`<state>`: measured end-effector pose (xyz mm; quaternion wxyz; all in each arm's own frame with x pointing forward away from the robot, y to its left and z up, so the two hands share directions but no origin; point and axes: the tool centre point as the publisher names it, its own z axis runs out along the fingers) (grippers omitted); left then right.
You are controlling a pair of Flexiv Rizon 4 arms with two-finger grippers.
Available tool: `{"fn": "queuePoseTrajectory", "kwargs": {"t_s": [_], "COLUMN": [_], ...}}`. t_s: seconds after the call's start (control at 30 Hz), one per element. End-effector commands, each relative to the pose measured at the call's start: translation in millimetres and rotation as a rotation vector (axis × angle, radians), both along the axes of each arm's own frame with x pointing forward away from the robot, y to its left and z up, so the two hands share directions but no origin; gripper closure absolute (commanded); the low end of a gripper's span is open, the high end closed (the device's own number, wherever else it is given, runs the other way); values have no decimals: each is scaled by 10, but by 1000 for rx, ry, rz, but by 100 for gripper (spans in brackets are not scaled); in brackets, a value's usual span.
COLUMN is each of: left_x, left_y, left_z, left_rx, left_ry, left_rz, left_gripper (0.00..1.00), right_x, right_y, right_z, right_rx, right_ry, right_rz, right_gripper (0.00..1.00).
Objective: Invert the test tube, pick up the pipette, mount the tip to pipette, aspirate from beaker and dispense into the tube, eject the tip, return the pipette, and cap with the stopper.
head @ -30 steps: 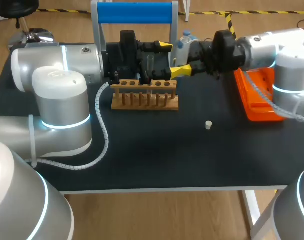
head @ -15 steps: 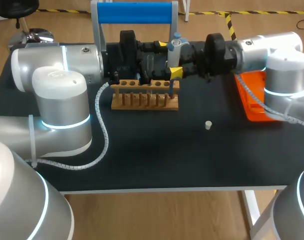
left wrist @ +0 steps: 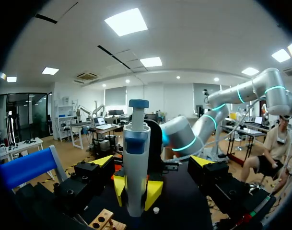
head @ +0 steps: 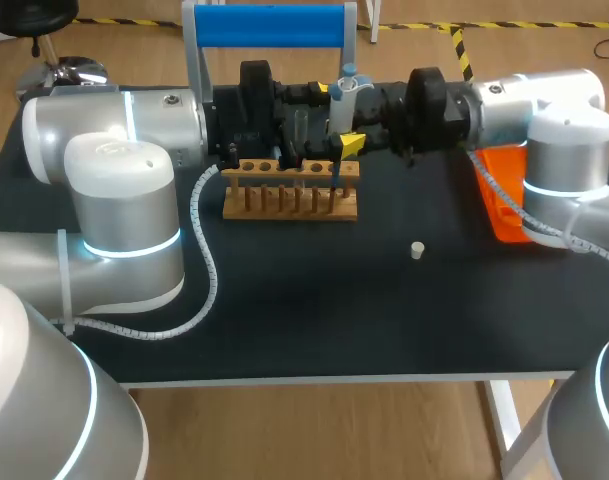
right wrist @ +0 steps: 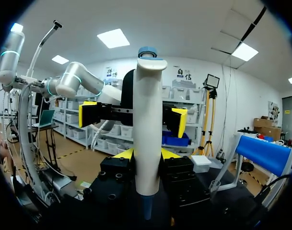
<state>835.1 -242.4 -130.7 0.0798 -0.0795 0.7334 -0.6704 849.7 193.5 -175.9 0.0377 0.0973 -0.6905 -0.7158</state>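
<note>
A white pipette with a blue top (head: pixel 343 95) stands upright over the right end of the wooden tube rack (head: pixel 289 192). My right gripper (head: pixel 346 122) is shut on its body (right wrist: pixel 147 129), a yellow tip on each side. My left gripper (head: pixel 319 108) faces it from the left, open wide, and the pipette (left wrist: pixel 136 167) stands just ahead of its spread fingers without touching them. The pipette's lower end reaches down to the rack's last holes. A small white stopper (head: pixel 417 250) lies on the black table to the right of the rack. A clear test tube stands in the rack, to the left of the pipette.
An orange tray (head: pixel 504 205) lies at the table's right side under my right arm. A frame with a blue bar (head: pixel 269 25) stands behind the rack. A white spiral cable (head: pixel 206 260) hangs from my left arm onto the table.
My right gripper has carried the pipette a little to the left, over the rack's right end, close to my left gripper. The left arm has not moved.
</note>
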Motion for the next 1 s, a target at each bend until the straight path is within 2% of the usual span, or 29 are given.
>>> {"fn": "queuePoseTrajectory", "kwargs": {"t_s": [0.03, 0.17, 0.23, 0.3, 0.33, 0.47, 0.87, 0.9, 0.93, 0.97, 1.0], "left_x": [-1, -1, -1, -1, -1, -1, -1, -1, -1, -1, -1], "left_y": [-16, -16, -16, -16, -16, -16, -16, -16, -16, -16, -16], "left_z": [-14, -14, -14, -14, -14, -14, -14, -14, -14, -14, -14], "left_rx": [-4, -4, -4, -4, -4, -4, -4, -4, -4, -4, -4], "left_ry": [-2, -2, -2, -2, -2, -2, -2, -2, -2, -2, -2], "left_rz": [4, 4, 4, 4, 4, 4, 4, 4, 4, 4, 4], "left_gripper": [0, 11, 32, 46, 60, 100, 100, 100, 100, 100, 100], "right_x": [-17, -25, -30, -34, -38, -48, -77, -82, -88, -92, -98], "right_y": [0, -1, 1, 3, 3, -1, -1, -2, -4, -9, -18], "right_z": [11, 22, 24, 26, 30, 41, 58, 59, 61, 64, 67], "right_rx": [4, 8, 10, 12, 13, 17, 17, 17, 17, 14, 11], "right_ry": [-3, -4, -6, -8, -9, -13, -12, -11, -12, -14, -15], "right_rz": [-9, -13, -14, -15, -16, -18, -1, 1, 5, 8, 13], "right_gripper": [100, 100, 100, 100, 100, 100, 100, 67, 27, 0, 0]}}
